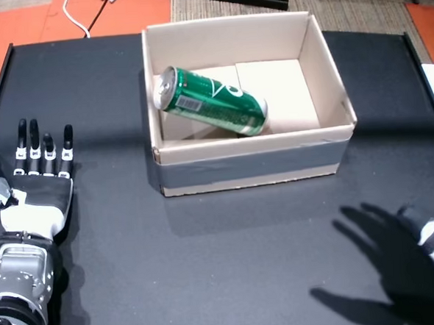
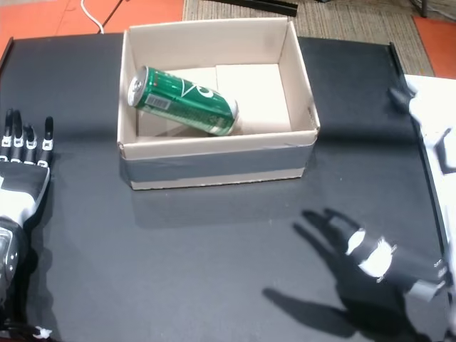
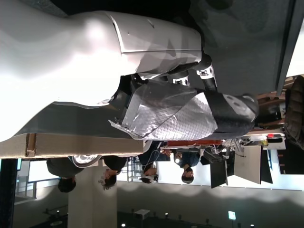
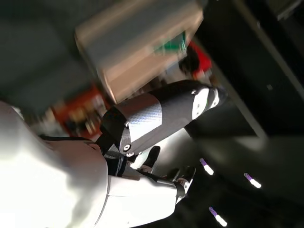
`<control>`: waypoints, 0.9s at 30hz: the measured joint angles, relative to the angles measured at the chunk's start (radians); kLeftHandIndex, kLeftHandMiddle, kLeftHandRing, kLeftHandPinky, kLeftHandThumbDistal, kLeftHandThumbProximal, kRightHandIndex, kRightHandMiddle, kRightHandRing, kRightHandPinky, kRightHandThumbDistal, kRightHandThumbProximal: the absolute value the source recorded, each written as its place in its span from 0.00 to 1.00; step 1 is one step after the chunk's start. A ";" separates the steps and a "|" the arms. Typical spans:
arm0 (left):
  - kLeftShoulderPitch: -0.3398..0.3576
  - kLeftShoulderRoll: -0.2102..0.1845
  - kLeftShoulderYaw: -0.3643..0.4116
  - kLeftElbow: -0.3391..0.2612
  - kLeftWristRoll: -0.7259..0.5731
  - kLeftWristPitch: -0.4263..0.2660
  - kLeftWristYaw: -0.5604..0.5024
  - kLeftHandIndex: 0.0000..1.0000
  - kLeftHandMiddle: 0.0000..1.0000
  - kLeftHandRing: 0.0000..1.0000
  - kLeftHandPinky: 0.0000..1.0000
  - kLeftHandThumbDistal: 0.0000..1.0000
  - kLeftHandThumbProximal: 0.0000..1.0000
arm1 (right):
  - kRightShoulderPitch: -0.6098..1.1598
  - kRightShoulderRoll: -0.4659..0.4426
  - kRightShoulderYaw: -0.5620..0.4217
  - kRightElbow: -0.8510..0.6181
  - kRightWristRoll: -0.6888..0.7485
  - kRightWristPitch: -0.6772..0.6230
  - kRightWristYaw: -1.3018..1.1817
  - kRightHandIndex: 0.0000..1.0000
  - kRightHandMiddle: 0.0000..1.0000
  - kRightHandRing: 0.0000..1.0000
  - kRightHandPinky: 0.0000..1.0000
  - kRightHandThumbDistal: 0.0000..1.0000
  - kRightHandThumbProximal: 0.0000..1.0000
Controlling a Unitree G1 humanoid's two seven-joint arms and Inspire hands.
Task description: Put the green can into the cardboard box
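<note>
Green can (image 1: 212, 102) lying tilted inside the cardboard box (image 1: 246, 164), long axis running left-right; left robot hand (image 1: 42, 173) flat above the counter (image 1: 208, 259), right robot hand (image 2: 377, 260) empty, fingers spread, nearer the box

left hand (image 1: 40, 169): flat, palm up, fingers (image 1: 35, 148) straight and apart, holding nothing | right hand (image 2: 377, 260): raised, fingers spread, holding nothing, blurred in right wrist view
</note>
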 measured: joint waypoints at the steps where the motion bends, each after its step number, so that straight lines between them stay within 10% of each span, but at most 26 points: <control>1: 0.000 0.002 0.001 0.000 0.000 0.001 0.000 0.57 0.25 0.39 0.70 0.64 0.79 | -0.007 0.027 0.002 0.042 -0.004 -0.017 0.002 0.64 0.75 0.83 0.92 0.98 0.43; 12: 0.002 0.019 0.002 0.003 0.000 0.015 0.000 0.56 0.26 0.40 0.75 0.64 0.82 | -0.147 0.317 0.055 0.387 -0.116 -0.113 -0.071 0.64 0.75 0.82 0.90 1.00 0.47; 27: 0.002 0.035 0.004 0.003 0.000 0.016 0.004 0.54 0.25 0.38 0.70 0.66 0.77 | -0.164 0.336 0.135 0.412 -0.182 -0.006 -0.106 0.63 0.76 0.84 0.91 1.00 0.52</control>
